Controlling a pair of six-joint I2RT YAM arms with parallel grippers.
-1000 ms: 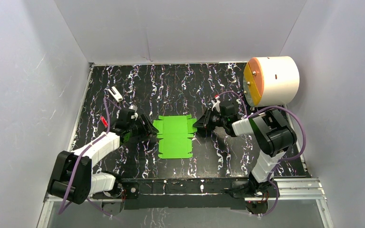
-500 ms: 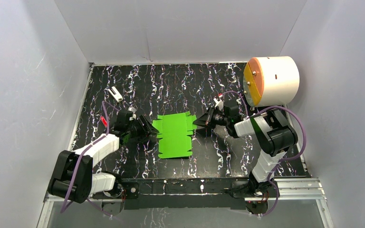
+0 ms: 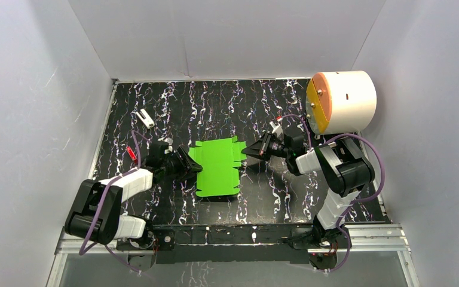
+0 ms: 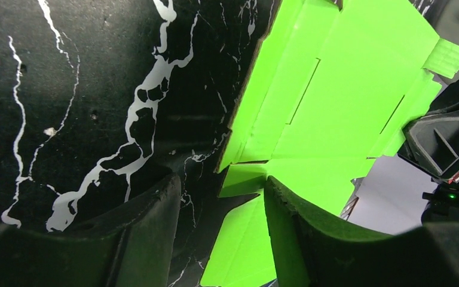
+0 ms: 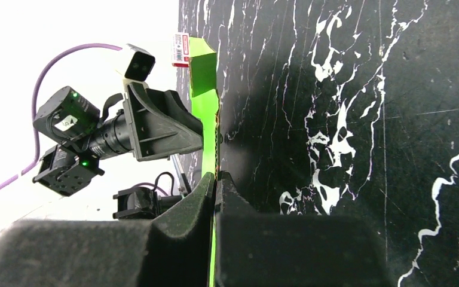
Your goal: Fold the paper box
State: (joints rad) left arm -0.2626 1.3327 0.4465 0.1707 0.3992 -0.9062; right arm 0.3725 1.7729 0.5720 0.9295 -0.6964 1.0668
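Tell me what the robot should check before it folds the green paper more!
1. Right gripper pinches the paper box's right edge: ok.
2. Left gripper open, sheet's edge between its jaws: ok.
3. Left gripper holding the sheet: not ok, not closed yet.
4. White cylinder apart from the sheet: ok.
5. Sheet bending along a crease: cannot tell.
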